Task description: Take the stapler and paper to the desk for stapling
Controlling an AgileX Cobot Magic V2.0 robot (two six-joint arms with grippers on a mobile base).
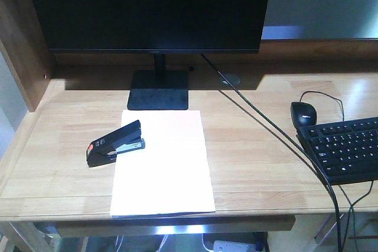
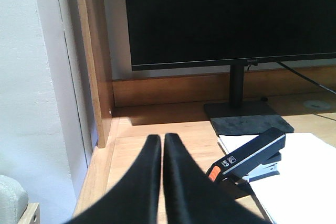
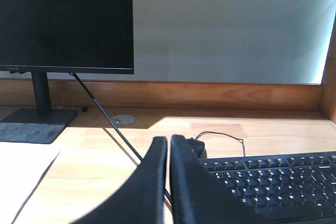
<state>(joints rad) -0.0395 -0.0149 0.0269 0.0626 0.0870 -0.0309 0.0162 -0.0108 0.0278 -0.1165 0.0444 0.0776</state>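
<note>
So, quick rundown going left to right:

Left end effector (image 2: pixel 161 145): only shows in its own wrist view, the two black fingers pressed together with nothing between them, sitting low over the left part of the table (image 1: pixel 65 163), stapler just off to its right.

Side panel (image 1: pixel 20 45): wooden upright at the far left edge, boxing in that corner.

Stapler (image 1: pixel 116 143): black with an orange-red patch, lying on the table with its nose over the left edge of the paper. Long axis runs diagonal, orange end toward the front-left, silver staple channel end pointing back-right onto the sheet. The top arm is tilted up off the base a bit.

Paper (image 1: pixel 162 166): white sheet lying flat, long side running front to back, near edge almost at the table's front lip, far edge just about touching the monitor base.

Monitor (image 1: pixel 150 7): big dark screen on a black stand (image 1: pixel 158 90) right behind the paper, filling the back of the table.

Cable (image 1: pixel 266 119): black lead running diagonally from behind the monitor to the front edge, between the paper and the keyboard.

Mouse (image 1: pixel 303 112): black, wired, just behind the keyboard.

Keyboard (image 1: pixel 345 146): black, at the right edge, partly cut off.

Right end effector (image 3: pixel 169 153): fingers closed together, empty, in front of the keyboard and mouse, well apart from the paper.
</note>
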